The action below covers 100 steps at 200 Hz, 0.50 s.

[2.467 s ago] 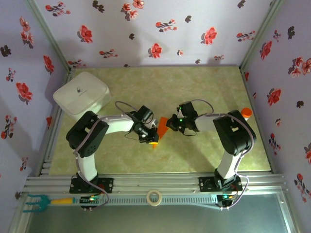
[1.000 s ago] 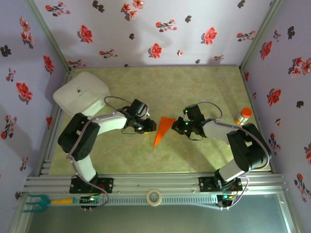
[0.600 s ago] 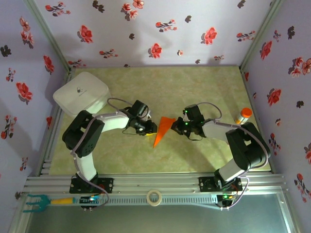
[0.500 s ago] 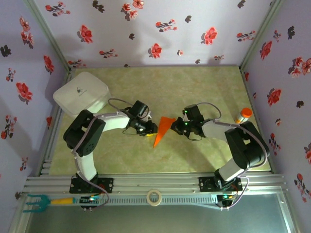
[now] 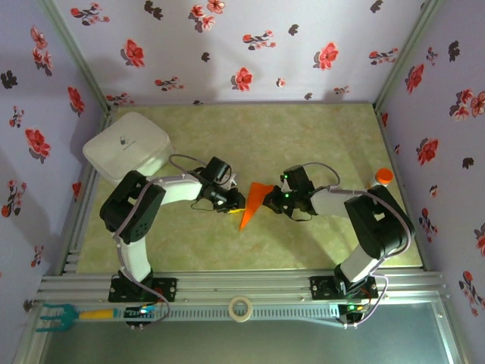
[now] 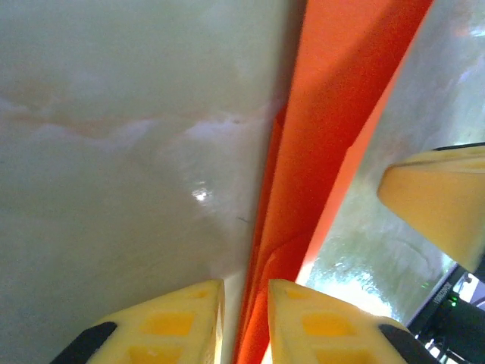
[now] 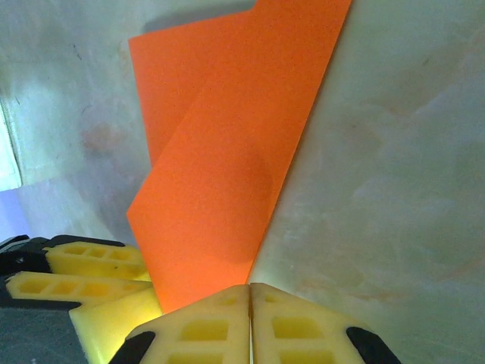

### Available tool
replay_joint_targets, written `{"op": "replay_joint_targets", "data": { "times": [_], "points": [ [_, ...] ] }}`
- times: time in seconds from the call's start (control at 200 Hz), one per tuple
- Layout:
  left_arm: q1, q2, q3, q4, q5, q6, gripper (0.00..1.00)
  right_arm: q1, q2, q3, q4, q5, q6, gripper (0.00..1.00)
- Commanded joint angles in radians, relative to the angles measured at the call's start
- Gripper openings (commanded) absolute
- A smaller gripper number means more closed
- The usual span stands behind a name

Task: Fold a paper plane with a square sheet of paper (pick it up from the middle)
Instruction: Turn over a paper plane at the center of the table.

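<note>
The folded orange paper (image 5: 255, 203) lies flat near the middle of the tabletop (image 5: 318, 136), squarely between your two hands. It is a narrow wedge. Its long axis runs from the broad end on the far side to the point on the near side, and the point leans a little to the left. That axis lies across the line joining the hands, so each hand faces one long edge, not the tip.

Your left hand (image 5: 233, 202) is at the left edge. From its wrist camera its fingers (image 6: 182, 326) stand with only a thin slit between them, and the paper's edge runs into that slit. You cannot tell from here whether the pads have actually bitten on it.

Your right hand (image 5: 273, 199) is at the right edge, towards the broad end. Its fingertips (image 7: 216, 322) are pressed together with no gap, and a corner of the paper comes right up to them. Whether the corner is caught between them or only touches is not clear.

Neither hand is clearly nearer, as both are right at the paper. Any lift or fold probably has to work across the wedge and keep the centre crease in line with that far-to-near axis.
</note>
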Motion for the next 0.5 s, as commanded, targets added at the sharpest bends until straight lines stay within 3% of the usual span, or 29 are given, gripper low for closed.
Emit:
{"op": "replay_joint_targets", "data": {
  "times": [0.0, 0.495],
  "points": [
    [0.004, 0.017, 0.012, 0.022, 0.059, 0.005, 0.24, 0.009, 0.019, -0.006, 0.025, -0.016, 0.02, 0.1],
    [0.0, 0.037, 0.006, 0.026, 0.113, -0.002, 0.23, 0.021, 0.031, -0.011, 0.038, -0.034, 0.021, 0.09]
  ]
}}
